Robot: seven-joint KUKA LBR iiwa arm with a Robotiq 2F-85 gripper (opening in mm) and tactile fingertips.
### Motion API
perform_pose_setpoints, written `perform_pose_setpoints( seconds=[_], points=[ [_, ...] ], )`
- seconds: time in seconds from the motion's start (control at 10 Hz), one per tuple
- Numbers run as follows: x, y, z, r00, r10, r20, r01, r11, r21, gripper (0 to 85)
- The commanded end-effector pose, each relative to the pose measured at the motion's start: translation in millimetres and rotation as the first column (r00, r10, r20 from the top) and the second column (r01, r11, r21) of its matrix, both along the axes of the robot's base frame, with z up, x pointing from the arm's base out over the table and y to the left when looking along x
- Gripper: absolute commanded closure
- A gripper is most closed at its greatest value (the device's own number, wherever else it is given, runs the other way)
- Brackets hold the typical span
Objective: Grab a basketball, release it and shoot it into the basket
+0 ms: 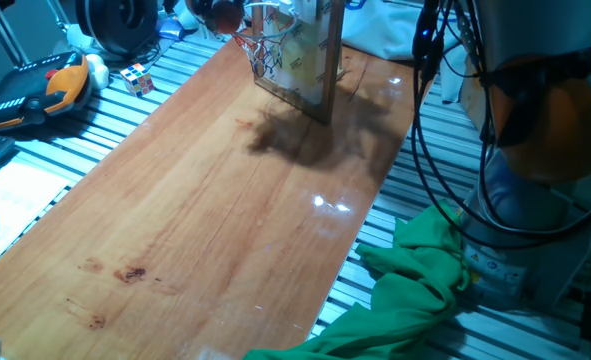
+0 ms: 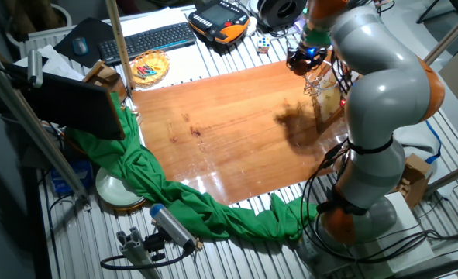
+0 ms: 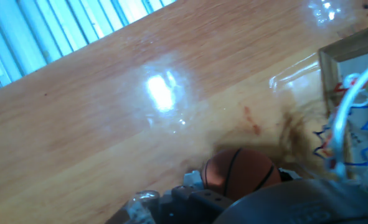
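Evidently we have the basketball [image 3: 238, 172] gripped between our fingers: the hand view shows one small orange ball with dark seams sitting right at the gripper [image 3: 233, 186], with dark finger hardware closed in below it. We judge we hold it there, raised above the wood, so that letting go will drop it toward the hoop rather than onto the table.

Just beside the ball, at the right of the hand view, comes the basket [image 1: 271, 45], its one rim and red, white and blue net hanging on a clear, wood-framed backboard. It stands near the table's far edge in one fixed view, and we hover next to it. In that view the ball itself can be picked out.

Further out, beyond the table's far-left corner, lie one puzzle cube [image 1: 137, 78] and one orange-and-black teach pendant [image 1: 63, 82]. One green cloth [image 2: 182, 194] drapes along the near edge.
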State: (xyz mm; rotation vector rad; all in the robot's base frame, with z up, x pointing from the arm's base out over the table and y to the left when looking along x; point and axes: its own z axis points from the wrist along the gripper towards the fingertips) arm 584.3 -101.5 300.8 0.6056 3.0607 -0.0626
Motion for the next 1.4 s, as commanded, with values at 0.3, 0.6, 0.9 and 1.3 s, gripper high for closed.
perform_pose_setpoints(
  seconds=[0.3,0.6,0.9,1.3],
  points=[
    [-1.4,-6.9,1.2,1.0,-0.006,-0.004,0.006,1.0,0.005,84.3],
    [-0.9,-4.4,1.3,1.0,-0.021,0.005,0.021,0.999,0.024,84.3],
    [-0.9,-4.4,1.3,0.998,-0.058,0.004,0.058,0.997,0.049,84.3],
    [-0.9,-4.4,1.3,0.999,-0.043,-0.003,0.043,0.999,0.016,84.3]
  ],
)
